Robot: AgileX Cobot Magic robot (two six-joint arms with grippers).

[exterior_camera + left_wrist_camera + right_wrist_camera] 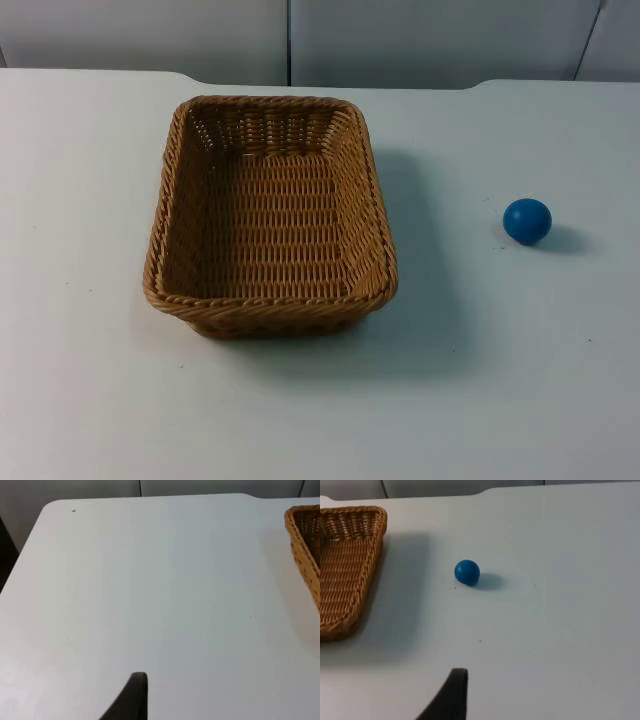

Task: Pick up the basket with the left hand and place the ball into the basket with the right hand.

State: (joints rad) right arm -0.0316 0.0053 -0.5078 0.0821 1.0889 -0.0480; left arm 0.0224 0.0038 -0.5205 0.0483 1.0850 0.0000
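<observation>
No readable text, labels, numbers or signs anywhere.

White flat surface point(90, 400), ending at grey partition wall point(420, 40). Resting directly on it: rectangular woven brown wicker basket point(270, 215) toward the far edge; small round blue ball point(527, 221) well apart, nearer the right edge.

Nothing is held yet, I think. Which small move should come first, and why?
Probably bring the left gripper toward the basket: it is over bare table, beside the basket's rim. The basket stands empty, and the ball lies apart from it on the table.
</observation>
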